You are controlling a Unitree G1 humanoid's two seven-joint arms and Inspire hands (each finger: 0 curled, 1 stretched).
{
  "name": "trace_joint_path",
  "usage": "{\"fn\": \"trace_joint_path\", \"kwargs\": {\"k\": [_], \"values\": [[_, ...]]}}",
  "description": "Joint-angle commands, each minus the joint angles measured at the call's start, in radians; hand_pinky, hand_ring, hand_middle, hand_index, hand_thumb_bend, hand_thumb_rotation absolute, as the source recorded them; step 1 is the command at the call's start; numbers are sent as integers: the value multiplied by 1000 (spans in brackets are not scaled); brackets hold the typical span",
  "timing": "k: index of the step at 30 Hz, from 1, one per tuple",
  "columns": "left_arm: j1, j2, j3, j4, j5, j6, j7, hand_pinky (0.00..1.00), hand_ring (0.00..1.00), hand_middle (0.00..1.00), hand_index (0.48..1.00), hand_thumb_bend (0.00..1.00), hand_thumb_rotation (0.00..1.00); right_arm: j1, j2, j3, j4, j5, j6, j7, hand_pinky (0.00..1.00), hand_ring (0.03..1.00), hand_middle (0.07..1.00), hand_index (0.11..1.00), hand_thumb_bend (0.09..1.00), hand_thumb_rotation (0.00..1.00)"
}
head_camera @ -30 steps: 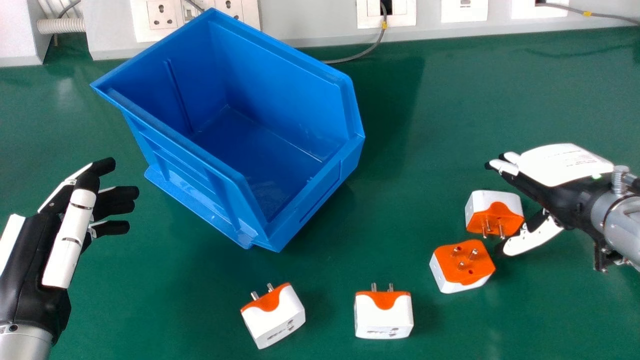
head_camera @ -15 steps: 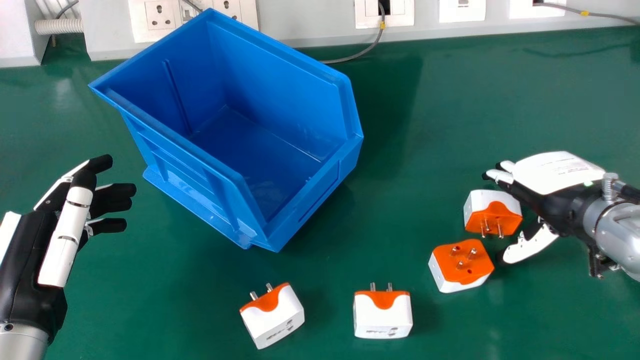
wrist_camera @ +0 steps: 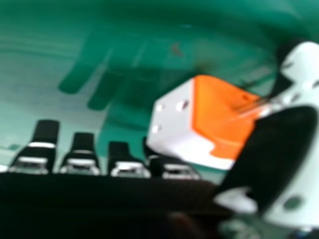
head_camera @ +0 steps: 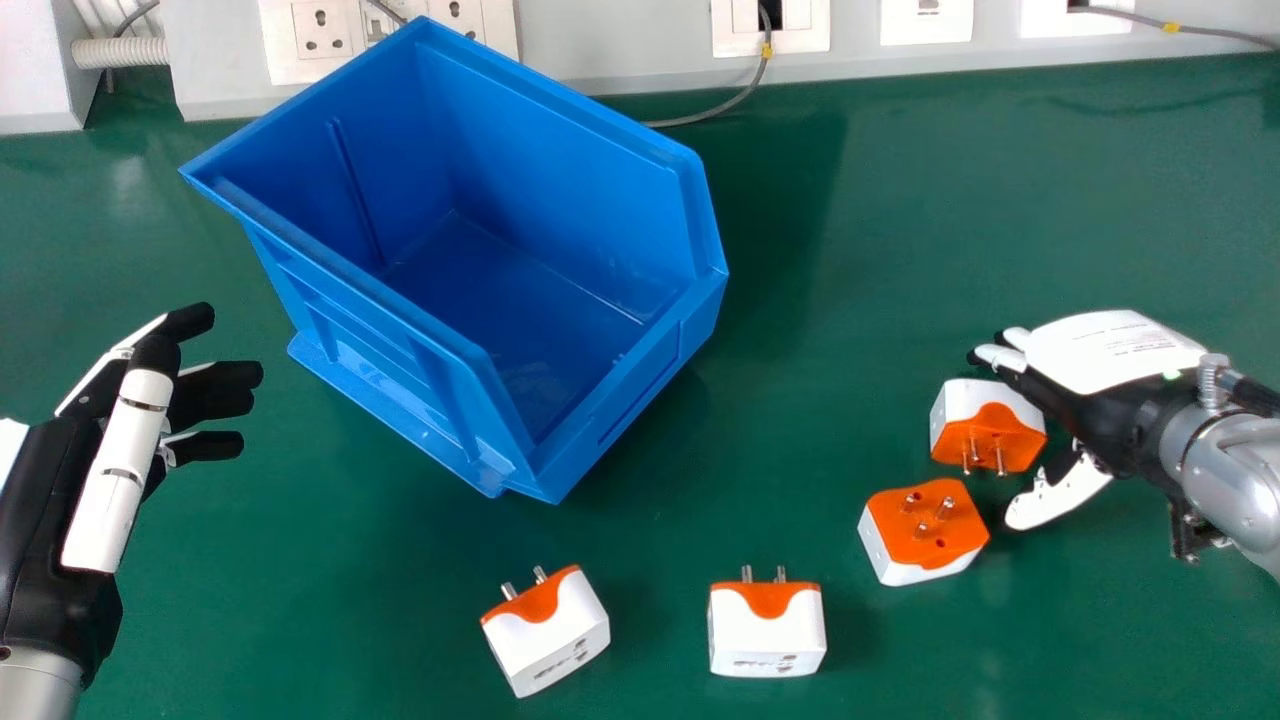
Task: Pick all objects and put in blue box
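right hand (head_camera: 1115, 350) spread wide, one adapter (head_camera: 992, 430) between thumb and fingers.

An open, empty, blue plastic box (head_camera: 570, 130) stands on a green table (head_camera: 960, 200). One boxy white-and-orange plug adapter (head_camera: 550, 640) and a second adapter (head_camera: 767, 635) lie apart; a third adapter (head_camera: 925, 530) and fourth adapter (head_camera: 985, 430) lie near the black-and-white right hand (head_camera: 1110, 355).

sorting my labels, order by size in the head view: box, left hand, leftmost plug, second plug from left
1. Box
2. Left hand
3. Leftmost plug and second plug from left: too alike to rank
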Motion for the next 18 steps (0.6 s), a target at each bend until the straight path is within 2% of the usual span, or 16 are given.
{"fn": "trace_joint_path", "kwargs": {"k": [1, 8, 12, 18], "values": [[6, 14, 15, -23, -5, -8, -1, 687, 743, 726, 846, 439, 966, -29, -1, -1, 3, 5, 11, -8, 882, 966, 990, 939, 482, 398], [10, 14, 18, -25, -6, -11, -3, 686, 743, 726, 845, 440, 965, -42, -1, 18, 23, -12, 3, -26, 880, 964, 990, 940, 474, 383], [11, 16, 19, -23, 1, -16, -2, 685, 742, 726, 845, 440, 965, -52, 7, 23, 33, -7, 15, -19, 880, 964, 989, 940, 469, 370], [11, 15, 20, -21, -1, -21, -1, 685, 742, 725, 845, 449, 965, -71, 15, 37, 64, -13, 20, -27, 882, 966, 991, 942, 484, 400]]}}
